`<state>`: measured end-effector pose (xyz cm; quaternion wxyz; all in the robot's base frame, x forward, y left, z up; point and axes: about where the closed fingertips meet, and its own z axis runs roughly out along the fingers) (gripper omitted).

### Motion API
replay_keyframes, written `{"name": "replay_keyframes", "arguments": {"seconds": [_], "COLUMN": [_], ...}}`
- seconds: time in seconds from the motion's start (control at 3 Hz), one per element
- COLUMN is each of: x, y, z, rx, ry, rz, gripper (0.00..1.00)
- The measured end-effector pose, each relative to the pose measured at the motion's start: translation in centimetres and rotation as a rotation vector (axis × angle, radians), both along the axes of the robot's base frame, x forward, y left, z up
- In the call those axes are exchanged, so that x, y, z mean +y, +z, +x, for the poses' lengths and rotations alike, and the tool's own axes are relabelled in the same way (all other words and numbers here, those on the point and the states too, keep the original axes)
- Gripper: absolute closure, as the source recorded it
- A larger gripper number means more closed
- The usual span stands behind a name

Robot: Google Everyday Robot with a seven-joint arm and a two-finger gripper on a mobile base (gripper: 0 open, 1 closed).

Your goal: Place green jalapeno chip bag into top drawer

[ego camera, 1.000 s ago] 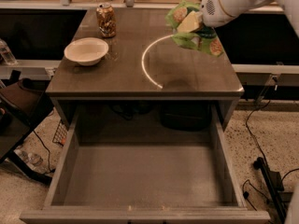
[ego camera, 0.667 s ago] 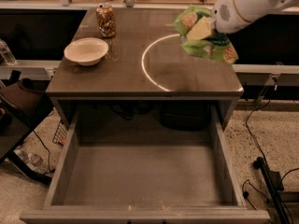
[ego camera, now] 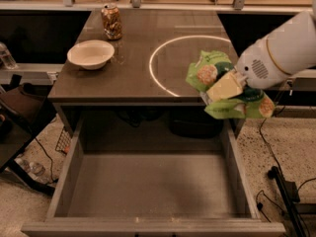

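The green jalapeno chip bag [ego camera: 217, 85] is crumpled and held in the air over the table's front right corner, above the back right of the open top drawer [ego camera: 148, 184]. My gripper [ego camera: 226, 88] is shut on the bag; a yellowish finger [ego camera: 224, 87] shows pressed across its front. The white arm [ego camera: 281, 53] comes in from the right. The drawer is pulled fully out below the tabletop and shows a bare grey-brown floor.
A white bowl [ego camera: 91, 54] and a brown can [ego camera: 111, 21] stand on the left part of the table [ego camera: 123, 78]. A white ring mark [ego camera: 170, 63] lies on the tabletop. Cables and a black stand [ego camera: 281, 186] lie on the floor to the right.
The arm has carried the bag from over the table's back right toward the front edge and lower, closer to the open drawer.
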<state>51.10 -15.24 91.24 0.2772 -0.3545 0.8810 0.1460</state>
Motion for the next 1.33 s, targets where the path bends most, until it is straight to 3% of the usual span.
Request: {"name": "replay_keyframes", "arguments": {"seconds": [0.33,0.67,1.0,1.33], "x": [1.8,4.4,4.7,4.8], "y": [-5.6,-11.1,-11.9,-12.0], "z": [-4.3,-6.5,-6.7,-6.7], "rx": [0.09,0.196,0.21,0.212], "ry": [0.135,0.262,0.277,0.28], "rz": [0.046,0.112,0.12,0.12], "gripper": [1.0,1.0,0.85,0.62]}}
